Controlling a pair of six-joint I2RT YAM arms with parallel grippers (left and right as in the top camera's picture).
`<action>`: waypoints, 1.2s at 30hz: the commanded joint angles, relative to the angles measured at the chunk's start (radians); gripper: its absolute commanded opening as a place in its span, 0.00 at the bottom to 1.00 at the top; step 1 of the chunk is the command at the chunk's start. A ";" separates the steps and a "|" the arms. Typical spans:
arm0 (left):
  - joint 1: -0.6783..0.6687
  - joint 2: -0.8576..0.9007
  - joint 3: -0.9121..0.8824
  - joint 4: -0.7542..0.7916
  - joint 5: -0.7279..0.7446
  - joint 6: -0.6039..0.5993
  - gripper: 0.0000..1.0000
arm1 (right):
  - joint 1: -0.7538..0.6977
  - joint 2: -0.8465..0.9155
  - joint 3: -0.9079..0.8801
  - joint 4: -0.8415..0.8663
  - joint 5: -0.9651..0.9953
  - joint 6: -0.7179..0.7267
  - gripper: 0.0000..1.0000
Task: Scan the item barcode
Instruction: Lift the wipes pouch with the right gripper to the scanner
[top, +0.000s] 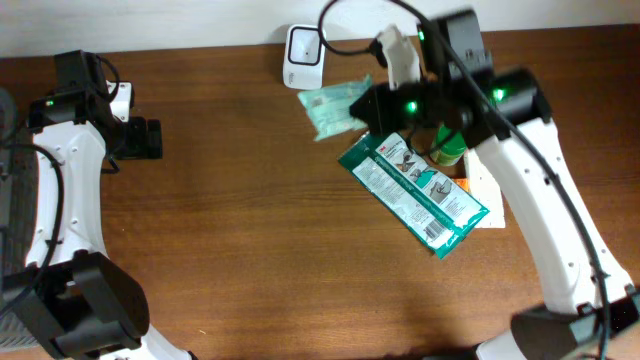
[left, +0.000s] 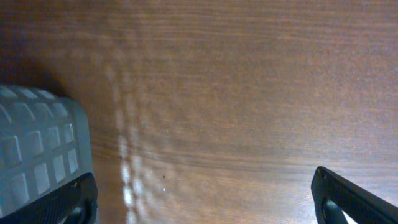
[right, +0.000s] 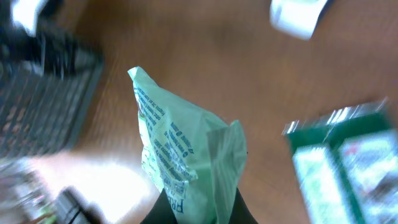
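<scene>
Right gripper (right: 198, 214) nearest the lens: fingers together, clamped on the bottom edge of a pale green packet (right: 180, 155). The packet stood up from the pinch, crumpled and folded, off the table.

Risks, as judged:
- Thin grip on soft film; the packet could slip out or flop over.
- Creases might hide the barcode or turn it away from the white scanner (top: 303, 55), at 11 o'clock of the packet, so no read.
- The big green pouch (top: 415, 190) at 5 o'clock lay close; a low swing could drag it.

Left gripper (top: 145, 138), far out at 9 o'clock, fingers apart, holding nothing, beside a grey gridded crate (left: 37, 155).

Surface: brown wood-grain table (top: 250, 230), glare streaks, mostly bare mid-span. A green bottle (top: 450, 150) sat under the right arm. Pale wall (top: 150, 20) behind, at 12 o'clock.
</scene>
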 joint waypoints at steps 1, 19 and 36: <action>0.003 -0.005 0.008 0.003 -0.013 0.016 0.99 | 0.048 0.159 0.267 -0.043 0.285 -0.084 0.04; 0.003 -0.005 0.008 0.003 -0.013 0.016 0.99 | 0.150 0.839 0.396 0.967 0.898 -1.145 0.04; 0.003 -0.005 0.008 0.003 -0.012 0.016 0.99 | 0.144 0.661 0.392 0.830 0.820 -0.874 0.04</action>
